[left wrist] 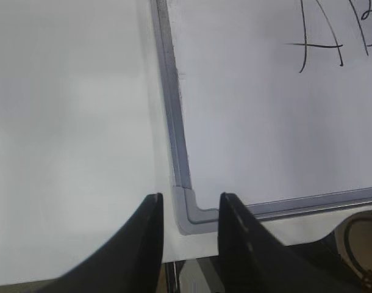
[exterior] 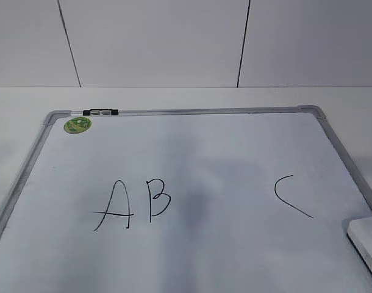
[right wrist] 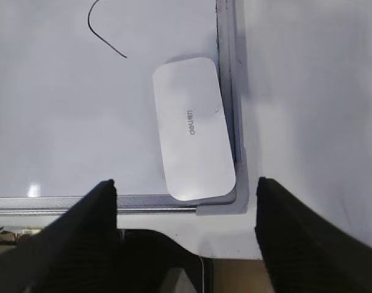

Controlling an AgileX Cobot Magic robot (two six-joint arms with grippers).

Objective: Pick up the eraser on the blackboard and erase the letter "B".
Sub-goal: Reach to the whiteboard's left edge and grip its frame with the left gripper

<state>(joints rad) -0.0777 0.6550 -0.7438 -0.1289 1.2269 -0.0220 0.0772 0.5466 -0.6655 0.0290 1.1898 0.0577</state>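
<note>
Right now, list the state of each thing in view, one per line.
eraser: flat on the board's near right corner, not held.
letter "B": intact, unerased.
blackboard: flat on the table.
left claw: open, empty.
right claw: wide open, above the eraser.

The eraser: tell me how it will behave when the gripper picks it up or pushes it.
The eraser looks like a rigid moulded block, so it probably won't flex. Its smooth white top may be slippery. Lying flat and low in the corner of the blackboard, it is unlikely to tip or roll. The open right gripper has little room on the frame side.
</note>
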